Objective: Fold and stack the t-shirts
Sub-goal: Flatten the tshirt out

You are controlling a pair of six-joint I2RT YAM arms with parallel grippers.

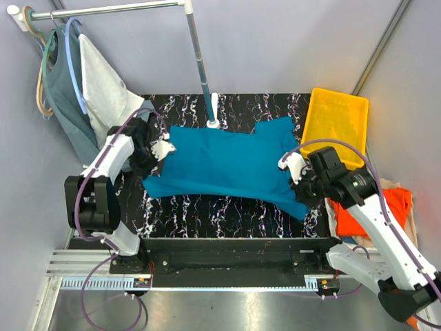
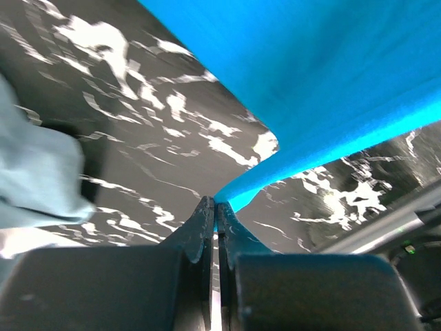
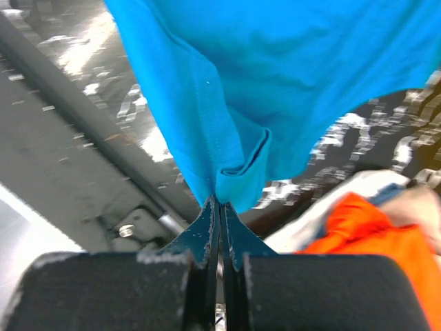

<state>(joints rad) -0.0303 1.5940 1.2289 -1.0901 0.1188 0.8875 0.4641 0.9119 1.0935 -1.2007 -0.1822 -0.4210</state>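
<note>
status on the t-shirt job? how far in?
Done: nothing yet; no folded shirt or stack in view. In hand: the teal shirt is spread out over the table, with the left claw shut on its left edge and the right claw shut on its right end. Left: fold it, then the orange shirt and a cream one heaped at the right, then stack.

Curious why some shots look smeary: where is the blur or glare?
Top external view: sharp and evenly lit, the teal shirt crisp. Left wrist view: the table looks smeared, and a pale cloth at the left edge is blurred. Right wrist view: the orange shirt is out of focus, and glare washes the table at top left.
</note>
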